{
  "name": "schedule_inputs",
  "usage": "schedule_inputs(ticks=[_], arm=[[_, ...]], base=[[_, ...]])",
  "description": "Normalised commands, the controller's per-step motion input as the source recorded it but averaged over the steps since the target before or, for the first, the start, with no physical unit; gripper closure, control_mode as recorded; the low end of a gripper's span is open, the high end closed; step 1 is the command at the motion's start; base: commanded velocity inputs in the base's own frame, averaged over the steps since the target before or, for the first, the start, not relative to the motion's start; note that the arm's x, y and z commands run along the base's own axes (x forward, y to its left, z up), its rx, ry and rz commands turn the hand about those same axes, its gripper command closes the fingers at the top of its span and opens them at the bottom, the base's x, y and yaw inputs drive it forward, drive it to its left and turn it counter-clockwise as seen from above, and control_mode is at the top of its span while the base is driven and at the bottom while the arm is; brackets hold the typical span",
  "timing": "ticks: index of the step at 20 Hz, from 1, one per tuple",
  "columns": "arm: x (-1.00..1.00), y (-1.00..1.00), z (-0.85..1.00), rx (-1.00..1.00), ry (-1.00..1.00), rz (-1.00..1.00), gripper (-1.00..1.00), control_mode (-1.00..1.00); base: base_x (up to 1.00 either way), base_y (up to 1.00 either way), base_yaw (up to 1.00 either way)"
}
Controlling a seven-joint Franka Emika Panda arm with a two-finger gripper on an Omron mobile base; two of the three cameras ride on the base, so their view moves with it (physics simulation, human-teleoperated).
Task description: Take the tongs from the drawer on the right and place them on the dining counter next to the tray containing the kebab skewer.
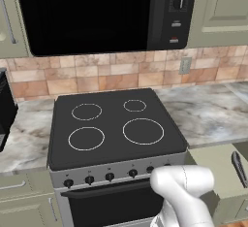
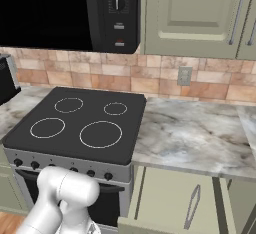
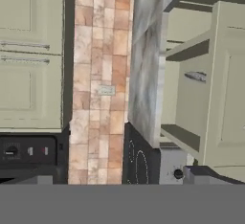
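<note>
The drawer (image 1: pixel 216 171) (image 2: pixel 165 198) stands pulled open under the worktop, to the right of the stove, showing its pale beige inside. The dark-grey tongs (image 1: pixel 239 168) (image 2: pixel 192 206) lie in it lengthwise. The hand view is rolled on its side. In it the drawer (image 3: pixel 187 98) sits at the right with the tongs (image 3: pixel 196 77) inside. My gripper (image 3: pixel 117 180) is open and holds nothing, its tips wide apart at the bottom of the hand view, well short of the drawer. The dining counter, the tray and the kebab skewer are out of view.
A black cooktop (image 1: pixel 116 124) with several ring burners sits over an oven with a row of knobs. A black microwave (image 1: pixel 97 12) hangs above it. Marbled worktop (image 2: pixel 195 133) runs to the right, backed by tiles. My white arm (image 1: pixel 181 187) stands before the oven.
</note>
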Motion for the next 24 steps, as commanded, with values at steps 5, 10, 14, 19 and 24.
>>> schedule_inputs(ticks=[5,10,14,19,24], arm=[[0.00,0.66,0.35,-0.15,0.02,0.00,-1.00,-1.00],[0.00,0.61,0.42,-0.15,0.06,0.00,-1.00,-1.00],[0.00,0.54,0.50,-0.14,0.09,0.00,-1.00,-1.00],[0.00,0.42,0.51,-0.12,0.11,0.00,-1.00,-1.00],[0.07,0.33,0.58,-0.10,0.14,0.00,-1.00,-1.00]], base=[[0.00,0.00,0.00],[0.00,0.00,0.00],[0.00,0.00,0.00],[0.00,0.00,0.00],[0.00,0.00,0.00]])
